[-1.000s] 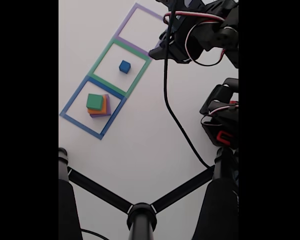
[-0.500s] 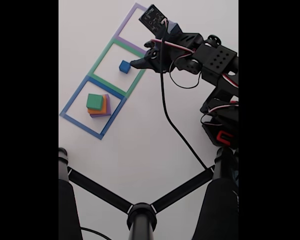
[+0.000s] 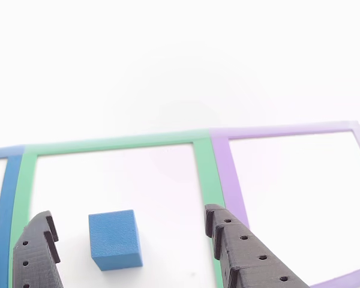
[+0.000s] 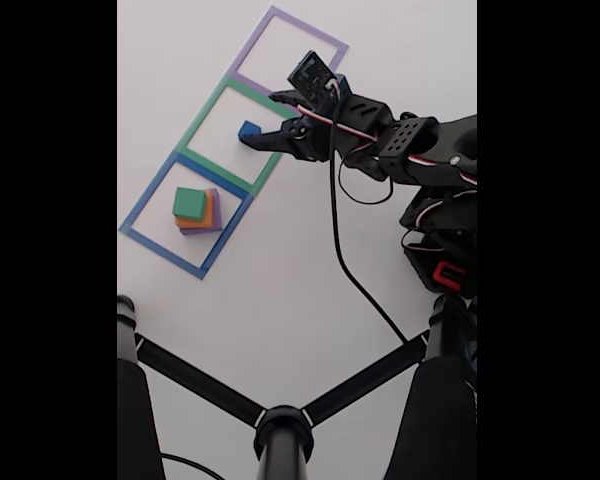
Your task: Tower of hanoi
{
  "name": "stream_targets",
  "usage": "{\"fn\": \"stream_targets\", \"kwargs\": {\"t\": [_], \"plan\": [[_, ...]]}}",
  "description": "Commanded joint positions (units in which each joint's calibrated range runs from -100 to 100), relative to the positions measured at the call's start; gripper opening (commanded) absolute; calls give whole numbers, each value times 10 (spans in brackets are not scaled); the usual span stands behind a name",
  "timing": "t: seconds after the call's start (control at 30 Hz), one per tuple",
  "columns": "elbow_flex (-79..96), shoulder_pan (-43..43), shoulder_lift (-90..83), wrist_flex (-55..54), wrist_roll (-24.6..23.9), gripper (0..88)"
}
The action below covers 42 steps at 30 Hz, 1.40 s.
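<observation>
On the white worktop [image 4: 280,300] three taped squares run in a diagonal row. Going left to right in the fixed view, the blue outline [image 4: 185,215], nearest the worktop's left edge, holds a stack: the green cube [image 4: 189,203] on the orange block [image 4: 208,213] on the flat purple block [image 4: 215,208], corners not aligned. The green outline [image 4: 238,135] next along holds the small blue cube [image 4: 248,131] alone, sitting flat. The purple outline [image 4: 285,50] beyond, toward the far edge, is bare.

The end effector [image 3: 129,231] is spread wide and grips nothing; in the other view its two perforated fingers stand either side of the blue cube [image 3: 114,239], the left one closer, neither clearly touching.

The cube looks matte, rigid and light, probably wood or foam, so it should neither slip nor crush under a modest squeeze. Its flat, parallel side faces are the sensible hold, taken low and centred so it does not pivot; being small, it may slide if one finger arrives first.
</observation>
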<state>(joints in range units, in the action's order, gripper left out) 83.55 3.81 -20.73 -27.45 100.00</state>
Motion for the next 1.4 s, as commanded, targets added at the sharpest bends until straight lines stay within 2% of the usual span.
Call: {"fn": "stream_targets", "kwargs": {"t": [0.0,0.37,0.53,1.1,1.37], "plan": [[-8,-1,73,-106,0,285],[-28,-26,226,-248,0,274],[-57,-32,283,-276,0,263],[-99,-49,347,-284,0,170],[-97,-58,347,-284,0,79]]}}
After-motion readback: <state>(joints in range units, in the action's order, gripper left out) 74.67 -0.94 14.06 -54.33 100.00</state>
